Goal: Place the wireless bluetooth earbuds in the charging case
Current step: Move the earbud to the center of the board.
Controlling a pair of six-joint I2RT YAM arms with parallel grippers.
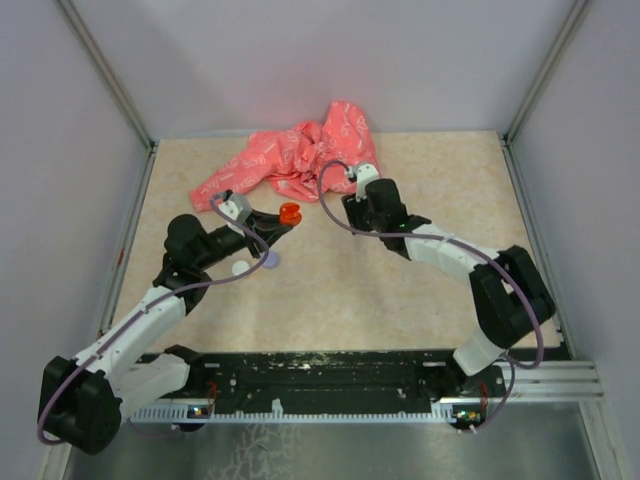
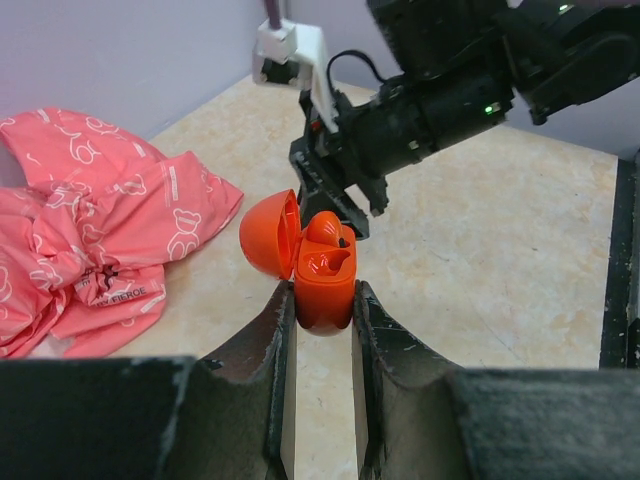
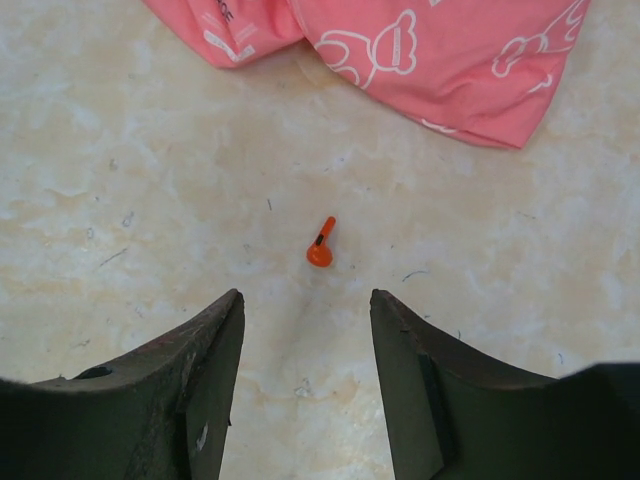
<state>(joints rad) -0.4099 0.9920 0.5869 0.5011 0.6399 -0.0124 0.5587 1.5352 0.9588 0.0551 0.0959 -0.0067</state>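
1. The left gripper is clenched on the charging case. The lower body of the case is clamped between the two fingers, one on each side.
2. The charging case is held clear of the tabletop, left of centre and nearer the far edge than the near edge. It is held upright with its lid swung open to one side.
3. The seated earbud is seen in the open case, with its top standing above the rim. Whether it is fully pressed home cannot be told.
4. The right gripper is released. Its fingers are spread wide and nothing is held between them.
5. The loose earbud lies on the bare tabletop just ahead of the spread fingers, in line with the gap between them and touching neither. Its round head points toward the gripper and its stem away from it. In the overhead view it is hidden by the right arm.
6. The pink cloth lies crumpled against the far edge, about midway along it. Its nearest fold is near the loose earbud but apart from it.
7. A white disc and a lavender disc lie on the tabletop near each other, beside the left arm and left of centre.
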